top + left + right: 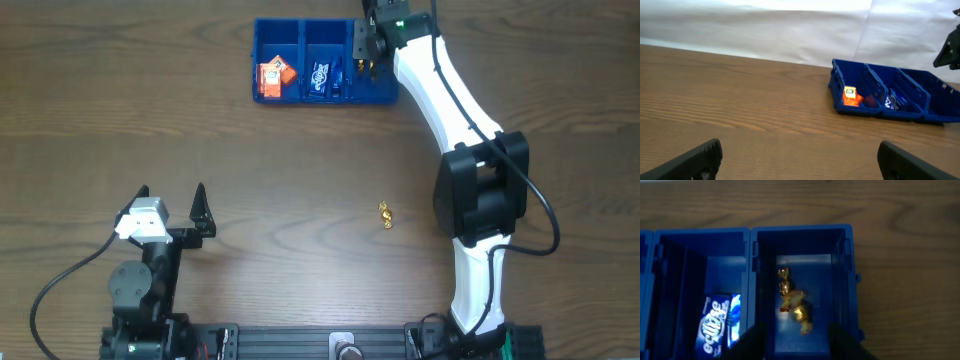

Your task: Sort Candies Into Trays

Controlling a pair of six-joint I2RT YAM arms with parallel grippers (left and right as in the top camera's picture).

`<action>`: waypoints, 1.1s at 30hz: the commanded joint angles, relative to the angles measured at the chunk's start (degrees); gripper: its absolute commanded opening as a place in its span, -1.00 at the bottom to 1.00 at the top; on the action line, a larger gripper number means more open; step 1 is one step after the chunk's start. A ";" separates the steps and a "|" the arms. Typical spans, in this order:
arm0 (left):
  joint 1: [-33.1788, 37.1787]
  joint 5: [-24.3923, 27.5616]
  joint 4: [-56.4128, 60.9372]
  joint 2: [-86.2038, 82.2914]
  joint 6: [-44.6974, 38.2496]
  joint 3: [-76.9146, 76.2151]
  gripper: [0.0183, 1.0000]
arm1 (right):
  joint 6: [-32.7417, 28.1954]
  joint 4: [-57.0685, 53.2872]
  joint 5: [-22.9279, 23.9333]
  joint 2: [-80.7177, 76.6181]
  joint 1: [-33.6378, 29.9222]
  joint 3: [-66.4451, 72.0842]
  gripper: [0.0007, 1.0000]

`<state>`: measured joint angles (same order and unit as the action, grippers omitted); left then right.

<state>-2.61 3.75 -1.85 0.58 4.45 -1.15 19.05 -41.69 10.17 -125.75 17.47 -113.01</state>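
You have open room round the loose candy
Your right tool (797, 342) hangs spread and empty over the tray's (257, 62) right end compartment, gold candies (794, 305) inside; one gold candy (386, 214) lies on bare worktop (300, 170), well apart from your spread left tool (172, 192).

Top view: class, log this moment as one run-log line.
right jaws: open above tray right bin | bin: gold candies | table: one gold candy loose | left jaws: open, near base
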 commanded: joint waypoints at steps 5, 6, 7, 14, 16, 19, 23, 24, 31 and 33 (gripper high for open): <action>0.35 0.33 -2.36 -0.37 -0.20 0.87 1.00 | -1.20 -6.71 3.89 14.60 4.15 6.14 0.37; 0.35 0.35 -2.36 -0.37 -0.20 0.87 1.00 | -0.83 -6.58 3.89 16.96 4.83 8.57 0.39; 0.35 0.33 -2.36 -0.37 -0.20 0.87 1.00 | -0.28 -6.56 3.72 20.83 5.97 13.16 0.42; 0.35 0.35 -2.36 -0.37 -0.20 0.87 1.00 | 6.78 -8.85 -3.72 32.52 9.84 42.40 0.56; 0.35 0.35 -2.36 -0.37 -0.20 0.87 1.00 | 9.51 -6.62 -5.40 31.98 9.79 50.47 0.57; 0.35 0.35 -2.36 -0.37 -0.20 0.87 1.00 | 9.94 -2.86 -7.56 31.91 9.79 57.20 0.57; 0.35 0.35 -2.36 -0.37 -0.20 0.87 1.00 | 11.23 -1.64 -8.00 30.62 9.79 60.02 0.53; 0.35 0.33 -2.36 -0.37 -0.20 0.87 1.00 | 11.21 -1.73 -8.39 29.90 9.79 60.19 0.50; 0.35 0.33 -2.36 -0.37 -0.20 0.87 1.00 | 11.41 -4.46 -9.01 26.97 9.79 60.28 0.36; 0.35 0.33 -2.36 -0.37 -0.20 0.87 1.00 | 11.43 -4.31 -9.03 26.93 9.79 60.65 0.32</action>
<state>-2.61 3.75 -1.85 0.58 4.45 -1.15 29.63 -46.04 1.21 -98.26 27.24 -52.97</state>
